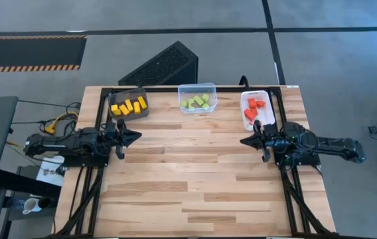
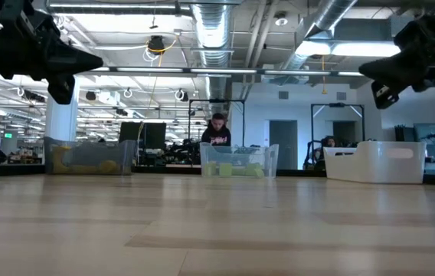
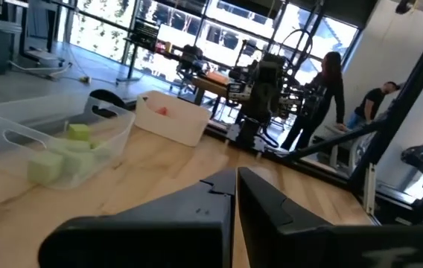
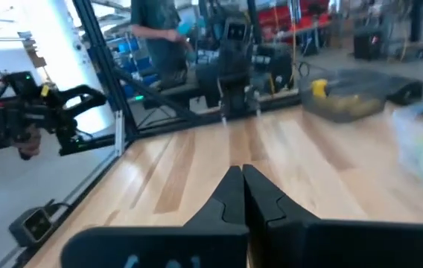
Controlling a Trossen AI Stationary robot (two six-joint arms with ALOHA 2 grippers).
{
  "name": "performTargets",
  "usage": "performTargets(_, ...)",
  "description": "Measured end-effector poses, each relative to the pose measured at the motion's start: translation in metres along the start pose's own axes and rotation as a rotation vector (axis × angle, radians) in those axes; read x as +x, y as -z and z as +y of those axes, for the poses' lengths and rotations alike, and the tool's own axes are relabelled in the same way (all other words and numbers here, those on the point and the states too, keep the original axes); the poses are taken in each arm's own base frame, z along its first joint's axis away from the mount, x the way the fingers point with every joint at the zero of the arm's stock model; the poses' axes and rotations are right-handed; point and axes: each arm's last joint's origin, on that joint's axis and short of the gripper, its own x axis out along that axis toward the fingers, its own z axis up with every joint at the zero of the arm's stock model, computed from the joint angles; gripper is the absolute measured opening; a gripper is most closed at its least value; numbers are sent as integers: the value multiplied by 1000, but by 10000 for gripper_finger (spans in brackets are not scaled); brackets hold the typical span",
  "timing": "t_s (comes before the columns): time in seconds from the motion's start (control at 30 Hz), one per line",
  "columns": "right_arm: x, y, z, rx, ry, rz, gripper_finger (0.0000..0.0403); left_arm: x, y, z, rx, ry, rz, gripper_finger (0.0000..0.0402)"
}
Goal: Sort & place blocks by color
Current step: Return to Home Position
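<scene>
Blocks point(image 1: 129, 105) are lying sorted along the table's point(image 1: 195, 192) far edge: yellow in the dark bin point(image 1: 127, 91) at eleven o'clock, green in the clear bin point(image 1: 196, 85) at twelve, red in the white bin point(image 1: 255, 93) at one. We are seeing the left gripper point(image 1: 135, 135) hovering at nine o'clock and the right gripper point(image 1: 244, 141) at three, both clenched and empty.
</scene>
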Motion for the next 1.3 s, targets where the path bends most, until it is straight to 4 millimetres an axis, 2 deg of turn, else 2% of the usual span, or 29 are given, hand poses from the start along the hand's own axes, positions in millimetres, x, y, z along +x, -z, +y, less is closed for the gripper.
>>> performTargets(0.27,-1,0,-6,-31,81,-10,12,1,0,2,47,4,17,0)
performTargets(0.53,1,3,-7,-145,89,41,13,2,2,2,259,-6,31,0)
performTargets(0.87,3,7,-9,-138,113,80,20,2,0,3,334,-64,12,0)
performTargets(1.3,3,7,-9,-138,114,80,20,2,-1,5,318,-114,-5,0)
